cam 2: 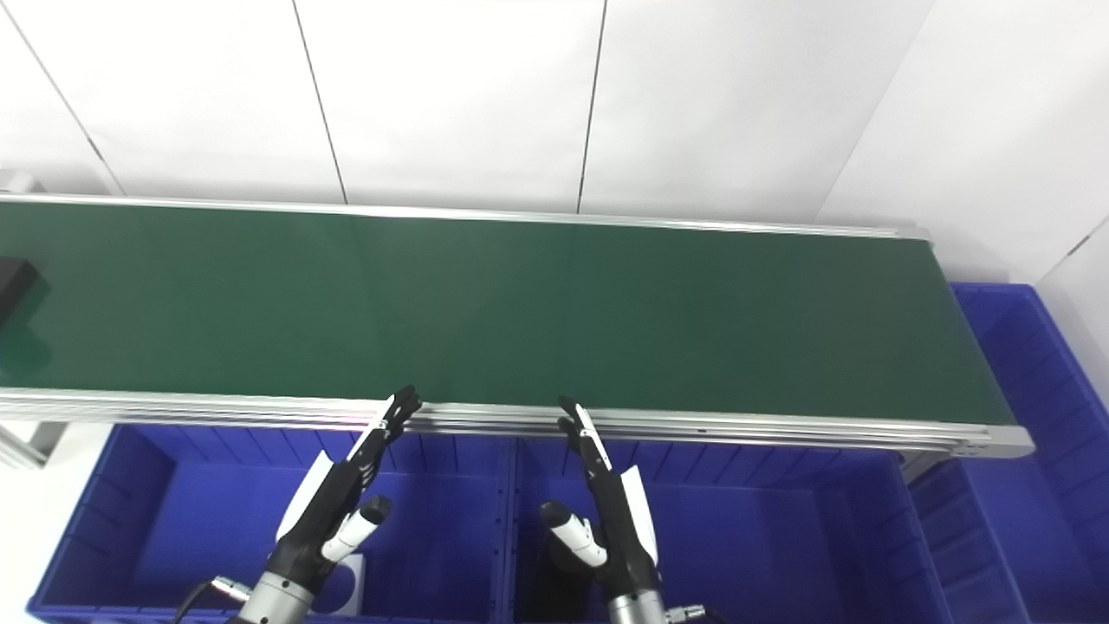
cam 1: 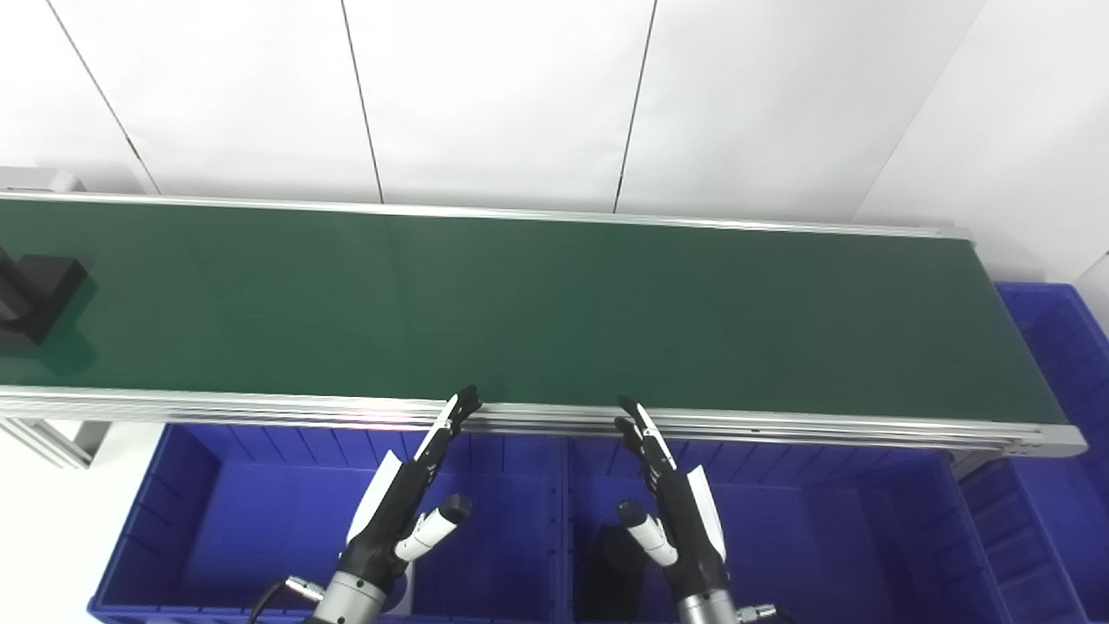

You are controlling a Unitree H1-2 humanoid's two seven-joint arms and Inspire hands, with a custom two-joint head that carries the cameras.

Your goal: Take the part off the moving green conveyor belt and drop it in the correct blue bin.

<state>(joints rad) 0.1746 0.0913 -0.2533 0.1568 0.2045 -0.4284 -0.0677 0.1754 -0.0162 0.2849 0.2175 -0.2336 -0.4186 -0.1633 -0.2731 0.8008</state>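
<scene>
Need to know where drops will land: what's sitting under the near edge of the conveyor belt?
Two blue bins sit side by side below the conveyor belt, both hands, left hand and right hand, open above them. Their contents are partly hidden by the hands.

Three blue bins [cam 1: 780, 520], one black part [cam 1: 35, 295] on the belt

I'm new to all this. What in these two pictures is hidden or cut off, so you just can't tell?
- Black block-shaped part on the green conveyor belt: cut by the left edge in both eye views, so its full shape is unknown.
- Contents of the blue plastic bins: partly hidden by the left hand, the right hand and the bottom edge.
- Far-right blue bin: cut by the right edge.
- Belt motion: one moment cannot show it.
</scene>
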